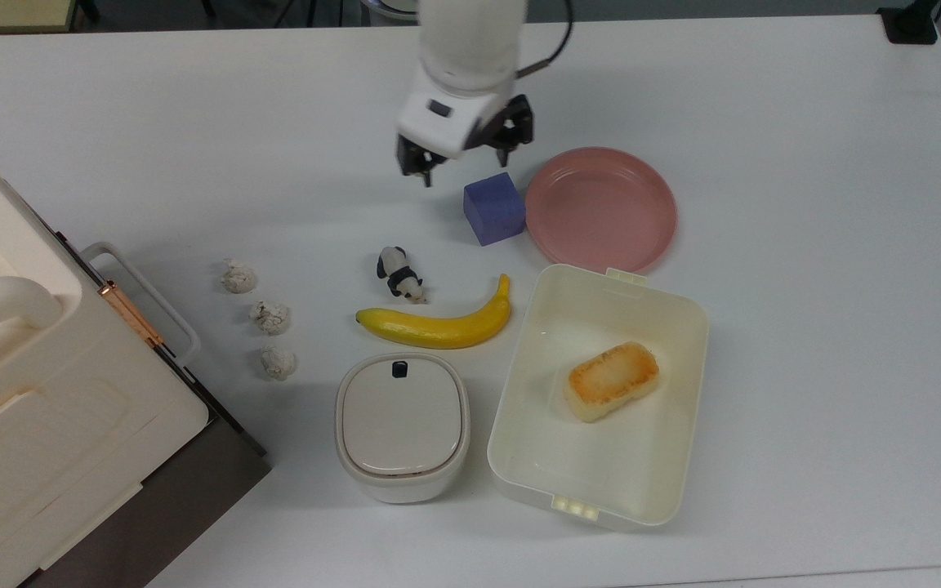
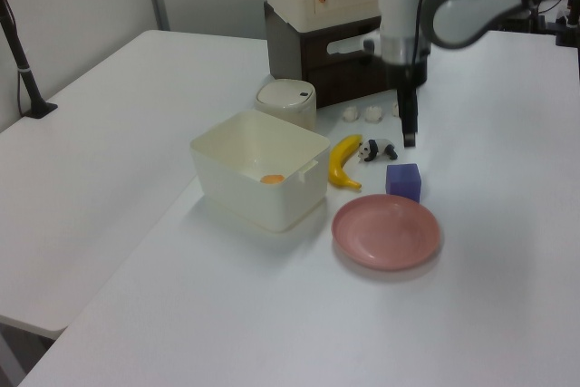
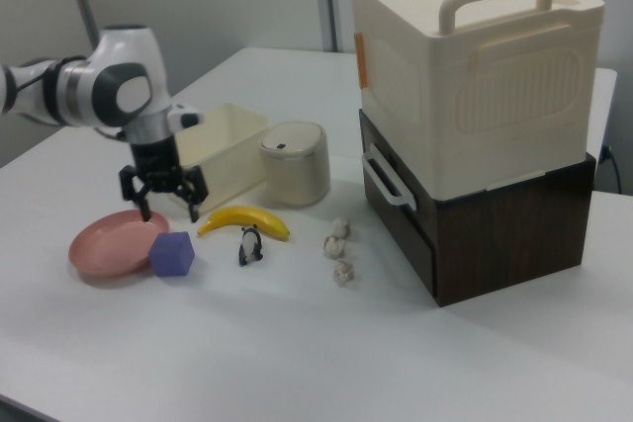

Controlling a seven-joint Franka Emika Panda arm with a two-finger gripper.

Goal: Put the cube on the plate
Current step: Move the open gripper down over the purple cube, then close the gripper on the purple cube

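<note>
**Cube sits on the table against the plate's rim, gripper spread above it**

The cube [image 1: 494, 208] rests on the white table [image 1: 805, 327], just beside the plate [image 1: 601, 209], on the top view's left of it; the two look to be touching or nearly so. The plate is bare.

The gripper [image 1: 466, 167] hangs above the table close to the cube, on the cube's far side from the banana [image 1: 438, 324] in the top view. Its fingers are spread wide and hold nothing. In the right view the gripper [image 3: 165, 206] is above both the plate [image 3: 107, 244] and the cube [image 3: 173, 254], with its fingertips clear of them.

Taking the cube as the landmark, in the top view:
- A small panda figure [image 1: 399, 274] lies below and to the left of it, near but apart.
- The banana lies just beyond the panda figure, further down, curved, with its tip pointing up towards the cube.
- A cream rectangular container [image 1: 511, 425] stands below the plate, with a browned bun [image 1: 611, 380] inside it; its upper edge comes very near the plate's rim.
- A lidded cream pot [image 1: 402, 425] stands below the banana, left of the container.
- Three white crumpled lumps [image 1: 269, 317] lie in a row well to the left of the cube.
- A large cream handled box on a dark brown drawer unit [image 3: 475, 106] stands at the far left.

Nothing lies between the cube and the plate.
</note>
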